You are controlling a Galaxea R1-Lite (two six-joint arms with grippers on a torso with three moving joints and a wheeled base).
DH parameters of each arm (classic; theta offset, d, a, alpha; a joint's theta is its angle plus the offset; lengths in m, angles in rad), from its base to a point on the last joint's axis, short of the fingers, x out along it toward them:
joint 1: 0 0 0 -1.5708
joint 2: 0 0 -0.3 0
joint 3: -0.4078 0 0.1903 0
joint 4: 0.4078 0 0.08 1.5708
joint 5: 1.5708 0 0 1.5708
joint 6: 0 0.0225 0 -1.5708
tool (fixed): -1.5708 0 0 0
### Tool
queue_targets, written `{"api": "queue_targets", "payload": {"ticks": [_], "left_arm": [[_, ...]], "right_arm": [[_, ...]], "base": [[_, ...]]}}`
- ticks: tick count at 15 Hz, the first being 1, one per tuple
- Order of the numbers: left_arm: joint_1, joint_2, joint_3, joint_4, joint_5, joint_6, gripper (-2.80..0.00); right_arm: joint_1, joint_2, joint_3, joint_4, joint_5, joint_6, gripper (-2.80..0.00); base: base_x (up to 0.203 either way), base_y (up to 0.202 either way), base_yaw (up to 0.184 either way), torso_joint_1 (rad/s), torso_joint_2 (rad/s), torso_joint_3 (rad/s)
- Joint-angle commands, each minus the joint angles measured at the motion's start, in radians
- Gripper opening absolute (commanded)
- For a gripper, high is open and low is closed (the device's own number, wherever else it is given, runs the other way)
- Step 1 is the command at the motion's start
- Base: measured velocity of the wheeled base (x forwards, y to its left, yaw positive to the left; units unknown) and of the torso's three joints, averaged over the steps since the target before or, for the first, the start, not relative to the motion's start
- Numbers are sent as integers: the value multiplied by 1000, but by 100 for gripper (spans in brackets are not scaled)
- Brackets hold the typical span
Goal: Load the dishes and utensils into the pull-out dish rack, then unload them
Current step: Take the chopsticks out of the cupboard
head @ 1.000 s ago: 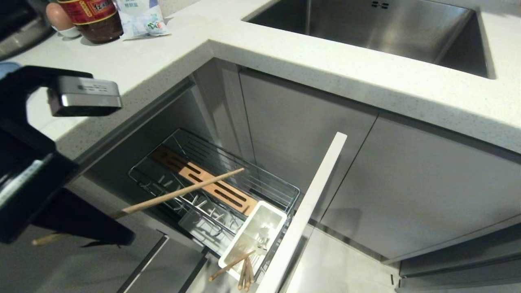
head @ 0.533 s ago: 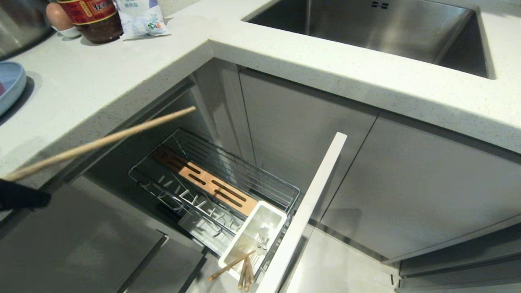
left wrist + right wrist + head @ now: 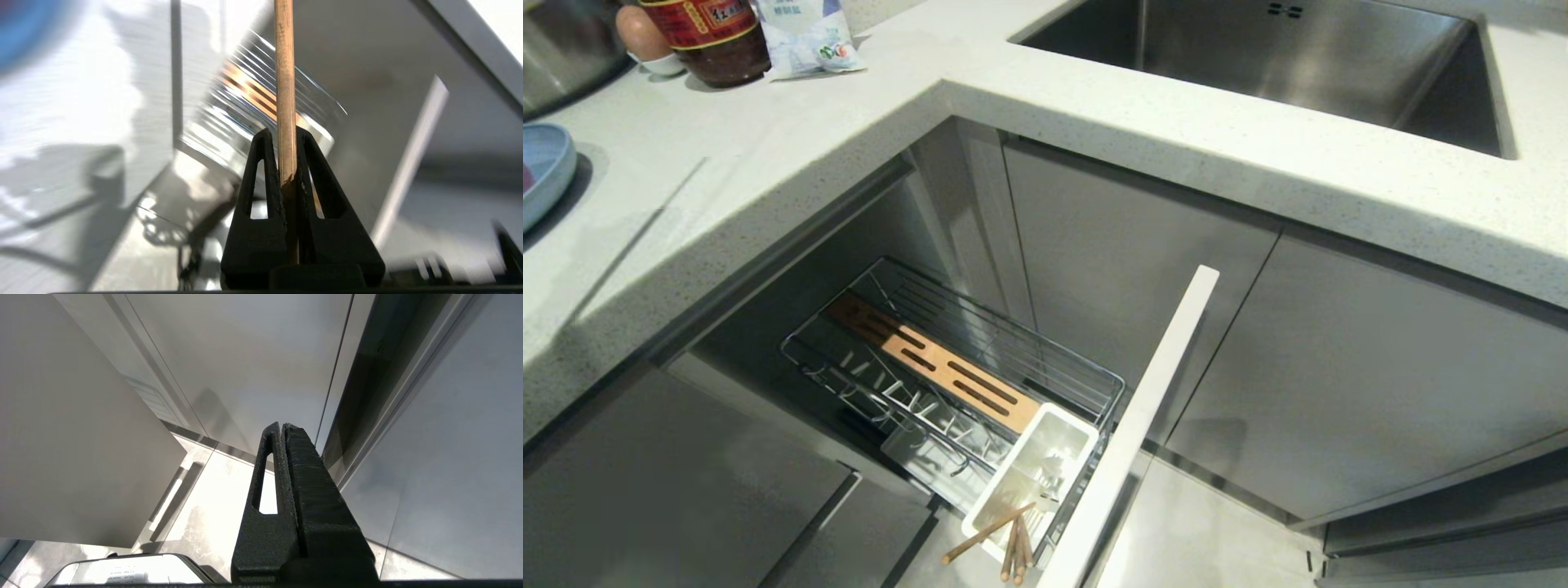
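Left gripper (image 3: pixel 286 143) swung off-view w/ chopstick (image 3: pixel 284 81) pinched upright.

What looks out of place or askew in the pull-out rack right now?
A few chopsticks jut out past the near end of the white cutlery caddy of the pull-out dish rack, lying splayed rather than standing inside it. The left gripper is shut on one more chopstick. Nothing looks spilled or damaged.

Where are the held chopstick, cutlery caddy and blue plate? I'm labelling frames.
chopstick (image 3: pixel 284 81): left wrist view, mid-shaft.
cutlery caddy (image 3: pixel 1068 431): head view, white rim.
blue plate (image 3: pixel 547 167): head view, rim.
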Motion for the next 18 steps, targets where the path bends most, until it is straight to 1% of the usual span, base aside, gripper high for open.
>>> {"api": "queue_targets", "payload": {"ticks": [1, 2, 5, 6, 8, 9, 10, 11, 12, 14, 16, 18], "left_arm": [[212, -60, 1, -6, 2, 8, -280], [299, -77, 4, -10, 4, 11, -280], [655, -121, 27, -14, 9, 16, -280], [755, -134, 43, -15, 12, 15, -280], [912, -151, 104, -17, 18, 17, -280], [975, -151, 143, -19, 20, 19, -280], [1025, -140, 179, -24, 20, 19, -280], [1049, -121, 211, -37, 20, 18, -280], [1058, -102, 252, -59, 20, 16, -280], [1063, -54, 305, -94, 16, 12, -280], [1060, -24, 353, -158, 11, 12, -280], [1055, 5, 382, -214, -10, 13, -280]], "right_arm": [[0, -4, 0, 0, 0, 0, -280], [-1, -4, 0, 0, 0, 0, -280], [0, -4, 0, 0, 0, 0, -280], [-1, -4, 0, 0, 0, 0, -280], [0, -4, 0, 0, 0, 0, -280], [0, -3, 0, 0, 0, 0, -280], [0, -3, 0, 0, 0, 0, -280], [0, -4, 0, 0, 0, 0, -280], [-1, -3, 0, 0, 0, 0, -280], [0, -4, 0, 0, 0, 0, -280], [-1, -3, 0, 0, 0, 0, -280], [0, -4, 0, 0, 0, 0, -280]], "base": [[0, 0, 0, 0, 0, 0], [0, 0, 0, 0, 0, 0], [0, 0, 0, 0, 0, 0], [0, 0, 0, 0, 0, 0], [0, 0, 0, 0, 0, 0], [0, 0, 0, 0, 0, 0], [0, 0, 0, 0, 0, 0], [0, 0, 0, 0, 0, 0], [0, 0, 0, 0, 0, 0], [0, 0, 0, 0, 0, 0], [0, 0, 0, 0, 0, 0], [0, 0, 0, 0, 0, 0]]}}
